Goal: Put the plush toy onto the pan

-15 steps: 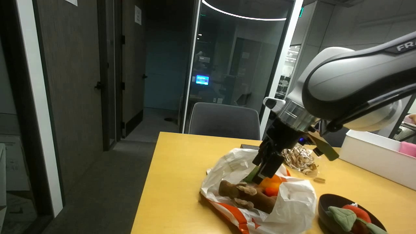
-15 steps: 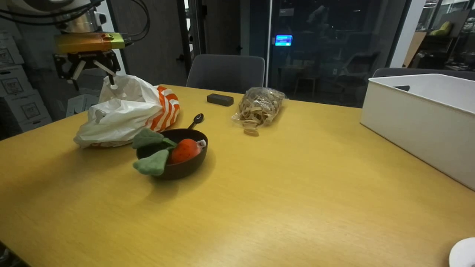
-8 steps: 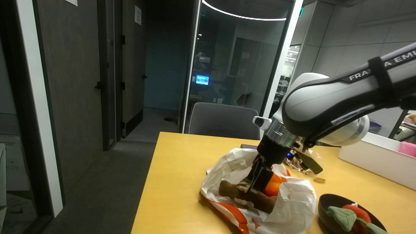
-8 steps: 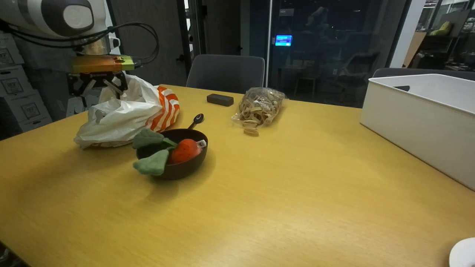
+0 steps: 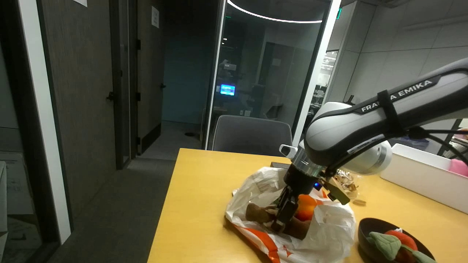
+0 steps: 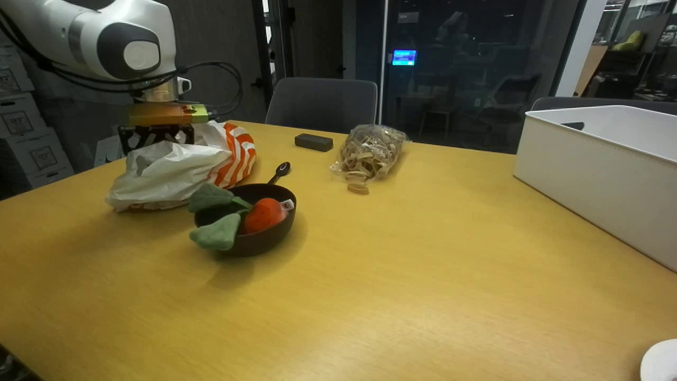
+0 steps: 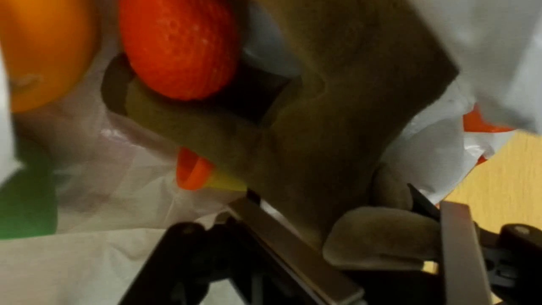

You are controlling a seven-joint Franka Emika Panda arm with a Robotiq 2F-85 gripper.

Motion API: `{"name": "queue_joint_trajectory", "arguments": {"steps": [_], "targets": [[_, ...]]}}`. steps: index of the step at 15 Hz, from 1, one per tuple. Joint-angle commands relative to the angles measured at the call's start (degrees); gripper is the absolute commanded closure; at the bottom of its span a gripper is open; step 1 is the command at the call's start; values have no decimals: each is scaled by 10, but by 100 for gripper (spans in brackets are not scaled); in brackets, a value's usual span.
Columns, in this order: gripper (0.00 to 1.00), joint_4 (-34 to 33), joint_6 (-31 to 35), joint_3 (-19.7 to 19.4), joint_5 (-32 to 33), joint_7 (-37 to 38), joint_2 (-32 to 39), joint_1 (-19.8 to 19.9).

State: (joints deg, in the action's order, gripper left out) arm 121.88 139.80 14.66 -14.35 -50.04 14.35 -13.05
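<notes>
The brown plush toy (image 5: 257,213) lies in the open white plastic bag (image 5: 329,230); it fills much of the wrist view (image 7: 326,135). My gripper (image 5: 278,223) is lowered into the bag over the toy's middle. In the wrist view its fingers (image 7: 334,197) are apart, one on each side of the toy's body and small limb. It is open around the toy; whether the pads touch is unclear. In an exterior view the bag hides the fingertips. The black pan (image 6: 259,244) stands beside the bag and holds a red plush piece (image 6: 263,216) with green leaves (image 6: 217,233).
Orange round things (image 5: 306,207) lie in the bag clear of the gripper. A black spoon (image 6: 280,172), a dark block (image 6: 313,142) and a clear bag of tan bands (image 6: 373,153) lie beyond the pan. A white bin (image 6: 597,174) stands at the table's side.
The arm has come down into the bag, from above the toy to around its middle. The fingers are still apart. The toy, bag and pan have hardly moved.
</notes>
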Motion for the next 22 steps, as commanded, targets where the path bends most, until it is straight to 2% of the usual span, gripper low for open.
{"name": "queue_joint_trajectory", "arguments": {"steps": [1, 6, 8, 10, 11, 15, 22], "targets": [[51, -19, 10, 19, -10, -2, 12, 21], [87, -21, 2, 25, -17, -2, 6, 33], [93, -21, -4, 27, -26, -6, 2, 39], [89, -23, -17, 32, -44, -18, -2, 48], [92, -23, -24, 35, -58, -27, -4, 53], [90, -10, -72, 43, -128, -90, -36, 79], [90, 2, -190, 4, -240, -249, -119, 100]]}}
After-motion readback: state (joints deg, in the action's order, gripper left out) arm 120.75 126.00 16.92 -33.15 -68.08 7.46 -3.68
